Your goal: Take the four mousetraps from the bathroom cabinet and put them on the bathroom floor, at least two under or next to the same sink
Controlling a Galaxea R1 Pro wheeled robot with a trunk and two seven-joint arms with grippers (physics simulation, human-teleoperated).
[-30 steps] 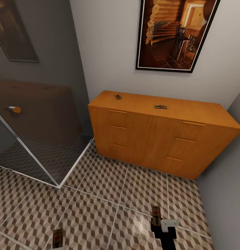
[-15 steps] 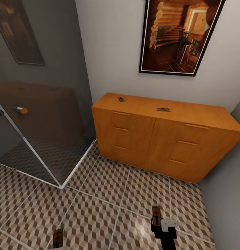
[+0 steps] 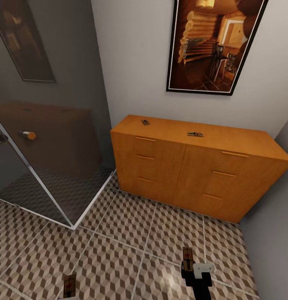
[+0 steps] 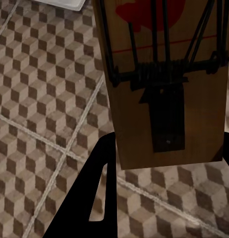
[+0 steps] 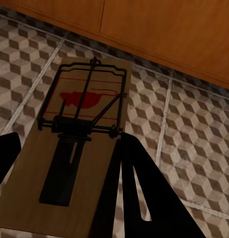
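- The bathroom floor (image 3: 119, 246), tiled in a brown, beige and white cube pattern with pale grout lines, runs from the near edge to the far walls.
- A glass shower screen (image 3: 48, 154) with a metal frame and a round knob stands at the far left, reflecting the room.
- The orange-brown cabinet (image 3: 194, 175) stands against the far wall, right of centre, its drawers all closed behind slot handles.
- A framed picture (image 3: 212, 46) of a log interior hangs on the pale wall above the cabinet.
- Two mousetraps lie on the cabinet's flat top, well apart: one mousetrap (image 3: 145, 122) near its left end, another mousetrap (image 3: 195, 134) near the middle.
- The right gripper (image 3: 187, 263), at the near right, holds a third mousetrap (image 5: 77, 144) between its two black fingers (image 5: 137, 188); the jaws are closed against the board's edges, and the trap hangs above the tiles in front of the cabinet.
- The left gripper (image 4: 164, 163) carries the fourth mousetrap (image 3: 69, 284) at the near left; in the left wrist view one black finger (image 4: 97, 193) presses the board's edge, the jaws clamped on it, tiles below.
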